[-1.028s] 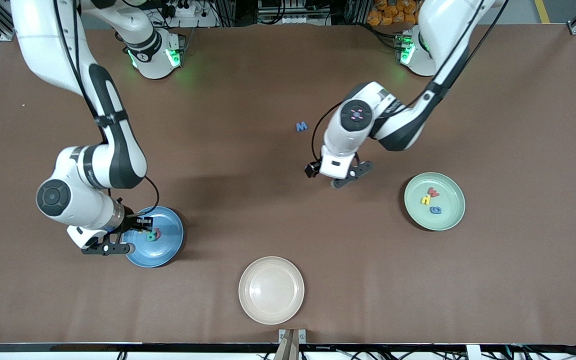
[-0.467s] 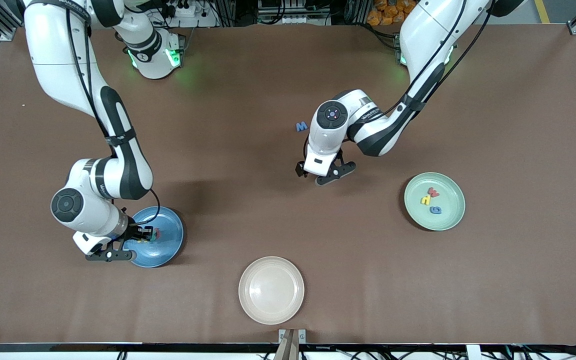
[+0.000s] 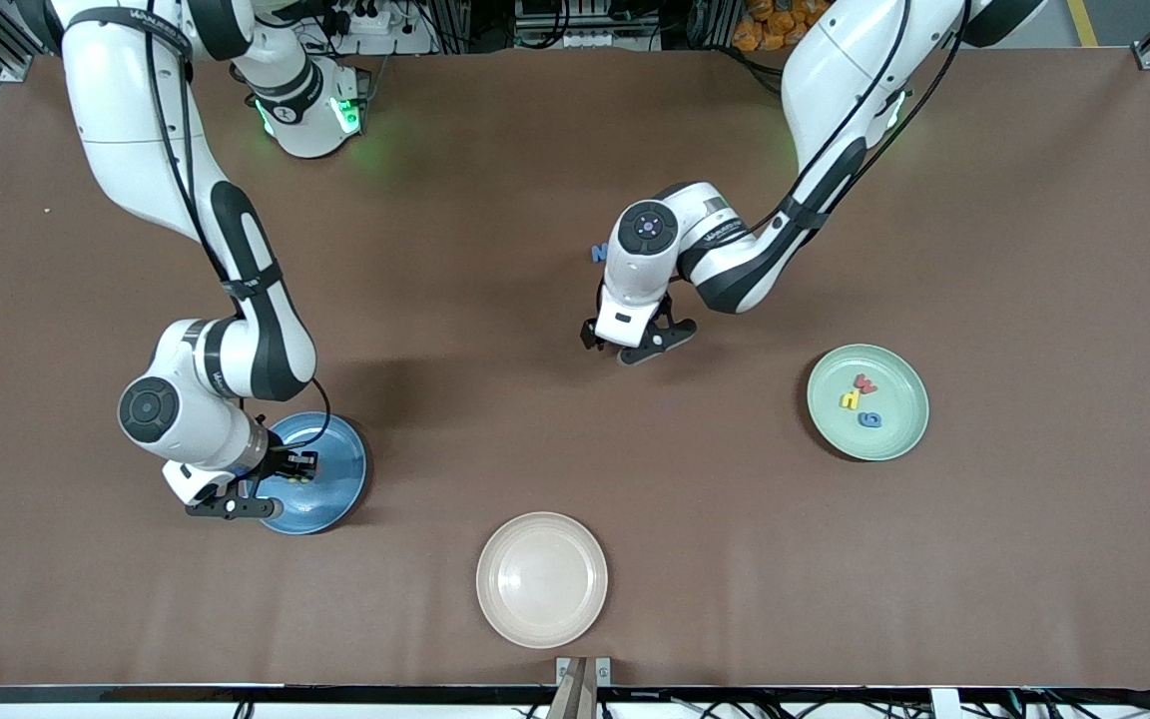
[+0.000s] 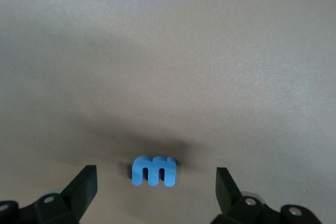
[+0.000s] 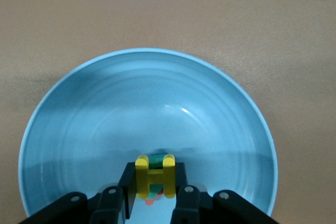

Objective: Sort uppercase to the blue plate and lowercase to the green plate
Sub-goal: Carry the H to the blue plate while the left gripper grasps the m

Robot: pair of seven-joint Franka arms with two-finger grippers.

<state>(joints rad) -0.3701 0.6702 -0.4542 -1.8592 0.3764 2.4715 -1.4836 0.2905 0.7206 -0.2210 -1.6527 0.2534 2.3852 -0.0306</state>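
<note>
right tool (image 5: 152, 195) grips yellow h (image 5: 155, 176) upright over blue plate (image 5: 79, 129); left tool (image 4: 156, 187) wide.

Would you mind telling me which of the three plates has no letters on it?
The cream plate, nearest the front camera. The green plate holds three letters, and over the blue plate the right gripper holds a yellow H.

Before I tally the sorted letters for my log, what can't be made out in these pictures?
- Blue plate: front view, the right end effector covers its letters; right wrist view, the held yellow H hides all but slivers of teal and red under it.
- Blue m: front view, the left arm covers part of it, under the open left end effector.
- Green plate: front view only, its three letters too small to read surely.
</note>
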